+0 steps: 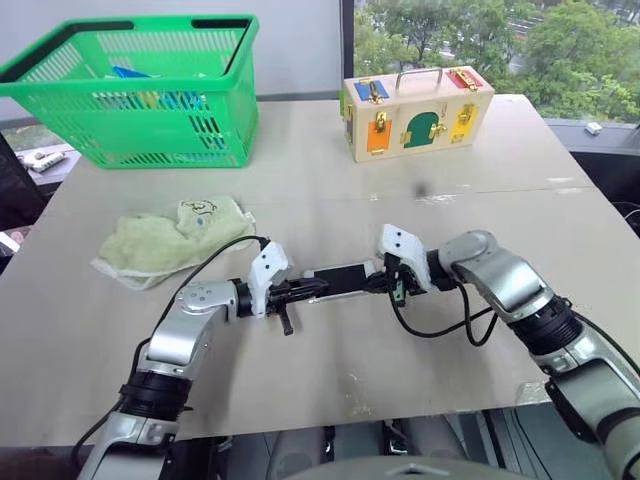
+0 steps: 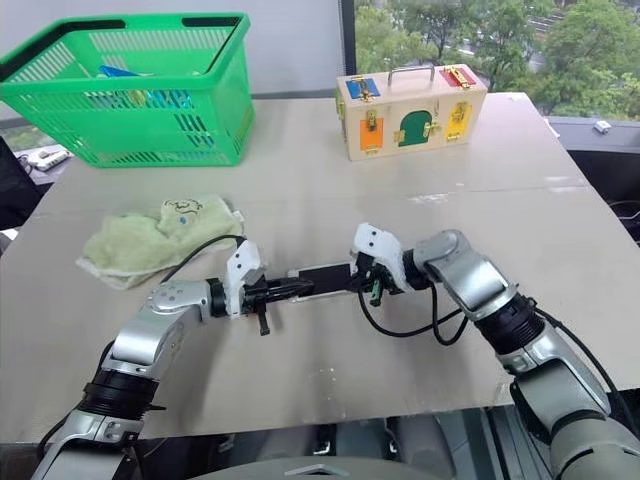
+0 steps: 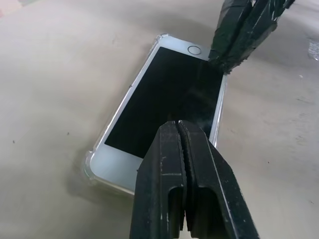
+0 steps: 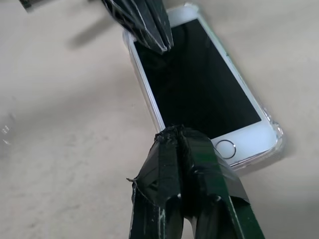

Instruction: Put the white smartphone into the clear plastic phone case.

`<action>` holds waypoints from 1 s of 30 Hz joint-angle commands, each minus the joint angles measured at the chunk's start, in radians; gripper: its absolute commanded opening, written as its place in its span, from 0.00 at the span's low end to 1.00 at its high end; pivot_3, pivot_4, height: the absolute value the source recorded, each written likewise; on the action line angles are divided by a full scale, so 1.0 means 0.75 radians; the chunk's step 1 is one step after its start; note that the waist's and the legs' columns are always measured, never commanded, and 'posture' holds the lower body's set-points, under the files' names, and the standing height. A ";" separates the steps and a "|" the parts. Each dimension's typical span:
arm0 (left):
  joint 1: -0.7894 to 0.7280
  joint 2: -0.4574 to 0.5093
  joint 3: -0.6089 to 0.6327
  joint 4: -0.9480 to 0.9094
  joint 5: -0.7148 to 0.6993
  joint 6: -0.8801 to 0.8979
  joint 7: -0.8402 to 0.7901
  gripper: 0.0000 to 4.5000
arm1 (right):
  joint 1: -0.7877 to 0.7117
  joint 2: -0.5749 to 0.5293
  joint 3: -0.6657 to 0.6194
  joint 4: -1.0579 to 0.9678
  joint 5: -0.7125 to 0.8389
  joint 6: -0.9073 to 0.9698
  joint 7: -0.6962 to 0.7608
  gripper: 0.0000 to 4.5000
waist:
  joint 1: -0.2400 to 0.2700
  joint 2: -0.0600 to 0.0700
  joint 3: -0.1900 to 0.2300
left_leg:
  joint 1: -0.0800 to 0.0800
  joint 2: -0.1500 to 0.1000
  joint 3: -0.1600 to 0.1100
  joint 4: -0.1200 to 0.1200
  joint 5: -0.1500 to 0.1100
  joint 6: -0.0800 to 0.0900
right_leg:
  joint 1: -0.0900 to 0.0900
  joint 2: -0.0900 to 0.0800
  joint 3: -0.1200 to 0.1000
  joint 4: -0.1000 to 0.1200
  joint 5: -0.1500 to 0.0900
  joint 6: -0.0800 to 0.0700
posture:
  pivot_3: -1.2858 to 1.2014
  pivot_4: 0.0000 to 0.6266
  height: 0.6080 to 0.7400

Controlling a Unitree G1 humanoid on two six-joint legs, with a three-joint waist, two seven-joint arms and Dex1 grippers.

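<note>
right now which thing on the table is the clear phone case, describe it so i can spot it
On the beige table, look at the near middle, between the two shut claws, well in front of the wooden latch box. There the white smartphone lies screen up, and the clear plastic phone case is the thin glossy rim around its edges. Unlike the soft green towel nearby, it is transparent and rigid.

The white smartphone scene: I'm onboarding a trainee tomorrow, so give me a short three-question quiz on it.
1. True or false: the white smartphone already lies inside the clear plastic phone case.
2. Both grippers, left gripper and right gripper, are: A) wide open B) shut C) holding the towel.
3. Which end of the phone does the right gripper press near?

Key:
1. True; clear corners wrap the phone.
2. B.
3. The home button end.
</note>
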 commanded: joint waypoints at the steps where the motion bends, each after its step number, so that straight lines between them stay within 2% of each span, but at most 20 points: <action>1: 0.004 0.013 -0.006 0.007 0.015 0.000 -0.004 0.01 | 0.029 -0.020 0.187 0.216 -0.127 0.068 0.009 0.00 | 0.000 0.000 0.000 | 0.002 0.000 0.000 0.000 0.000 0.000 | 0.001 -0.001 0.000 0.000 0.000 0.000 | 0.52 0.24 1.00; 6: 0.004 0.013 -0.005 0.005 0.016 -0.001 -0.002 0.01 | -0.001 0.026 0.219 0.364 -0.162 0.049 0.027 0.00 | 0.001 -0.002 -0.008 | 0.004 0.001 0.000 0.000 -0.003 -0.005 | 0.002 -0.009 -0.013 0.001 0.000 0.000 | 0.52 0.24 1.00; 10: 0.014 0.010 -0.003 -0.007 0.017 -0.003 0.002 0.01 | 0.009 0.056 0.147 0.398 -0.146 0.024 0.000 0.00 | 0.000 -0.003 -0.014 | 0.004 0.001 -0.001 0.000 -0.003 -0.006 | 0.002 -0.011 -0.016 0.001 0.000 -0.001 | 0.52 0.24 1.00; 15: 0.043 -0.021 0.045 -0.040 -0.037 -0.034 0.007 0.01 | 0.129 0.132 -0.157 0.218 0.002 -0.170 -0.085 0.00 | 0.001 -0.001 -0.011 | 0.004 0.001 -0.002 -0.001 -0.004 -0.006 | 0.002 -0.016 -0.023 0.000 0.000 -0.001 | 0.52 0.24 1.00; 17: 0.061 -0.049 0.088 -0.071 -0.089 -0.029 0.022 0.01 | 0.240 0.147 -0.282 0.054 0.071 -0.290 -0.109 0.00 | 0.002 0.004 -0.003 | 0.000 0.001 -0.002 -0.002 -0.004 -0.006 | 0.000 -0.018 -0.024 0.000 0.000 -0.001 | 0.52 0.24 1.00; 20: 0.077 -0.105 0.203 -0.134 -0.275 -0.017 -0.017 0.01 | 0.366 0.184 -0.447 -0.137 0.166 -0.388 -0.176 0.00 | 0.000 0.003 0.007 | -0.013 0.000 -0.002 -0.002 0.000 -0.001 | -0.011 -0.018 -0.026 -0.001 0.003 0.004 | 0.52 0.24 1.00; 21: 0.078 -0.115 0.230 -0.143 -0.300 -0.028 -0.020 0.06 | 0.405 0.169 -0.471 -0.187 0.163 -0.416 -0.194 0.10 | -0.002 0.004 0.013 | -0.026 0.000 -0.001 0.000 0.001 -0.001 | -0.023 -0.017 -0.026 0.001 0.005 0.003 | 0.52 0.24 1.00; 22: 0.074 -0.122 0.257 -0.153 -0.327 -0.022 -0.001 0.12 | 0.450 0.151 -0.495 -0.243 0.159 -0.438 -0.218 0.14 | 0.002 0.002 0.020 | -0.028 0.000 0.000 0.000 0.001 -0.001 | -0.025 -0.015 -0.025 0.001 0.007 0.001 | 0.52 0.24 1.00; 23: 0.073 -0.123 0.274 -0.163 -0.341 -0.013 0.016 0.18 | 0.491 0.144 -0.526 -0.298 0.166 -0.442 -0.246 0.24 | 0.004 0.002 0.021 | -0.029 0.000 -0.001 0.000 0.001 -0.001 | -0.025 -0.013 -0.025 0.000 0.007 0.001 | 0.52 0.24 1.00; 26: 0.088 -0.095 0.306 -0.204 -0.369 0.037 0.036 0.48 | 0.609 0.117 -0.612 -0.475 0.199 -0.420 -0.317 0.54 | 0.010 0.001 0.023 | -0.032 0.000 -0.004 0.000 0.001 -0.001 | -0.025 -0.010 -0.028 -0.002 0.004 0.005 | 0.52 0.24 1.00; 30: 0.137 -0.018 0.366 -0.258 -0.385 0.102 0.063 0.92 | 0.817 0.038 -0.728 -0.715 0.225 -0.387 -0.387 0.99 | 0.012 -0.001 0.027 | -0.033 0.000 -0.004 0.000 0.000 -0.001 | -0.025 -0.009 -0.028 -0.004 0.003 0.006 | 0.52 0.24 1.00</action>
